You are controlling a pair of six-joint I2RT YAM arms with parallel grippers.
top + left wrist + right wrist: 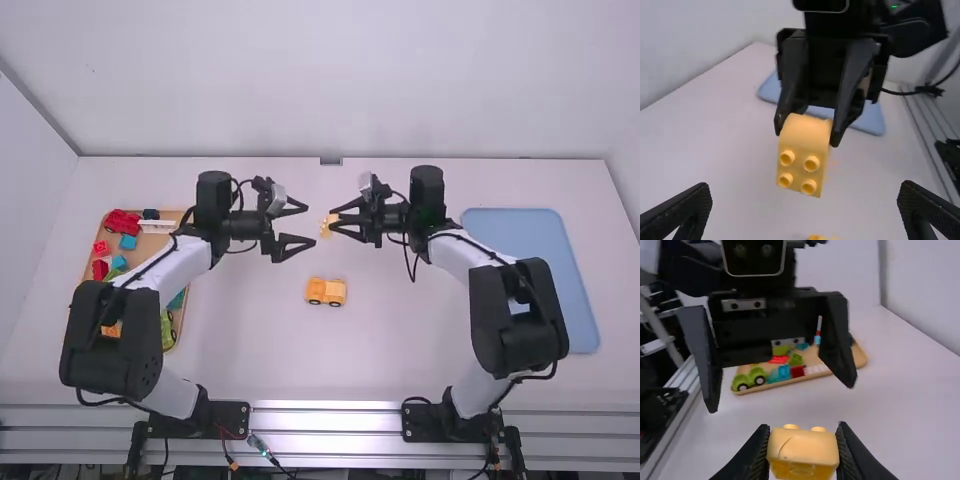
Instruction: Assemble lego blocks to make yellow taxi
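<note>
Right gripper (334, 220) clamps a yellow block (325, 227) over the table (240, 350), between its side edges. Left gripper (311, 225), spread wide, empty, faces it.

A wooden tray (150, 243) of red, blue and green blocks (123, 222) sits left of the left fingers (298, 239). Right of the right fingers (349, 206) lies a blue tray (535, 240).

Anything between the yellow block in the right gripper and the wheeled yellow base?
Nothing visible. The right gripper holds the yellow block above the table, with no part between it and the wheeled base. Left gripper is off to the side, open.
</note>
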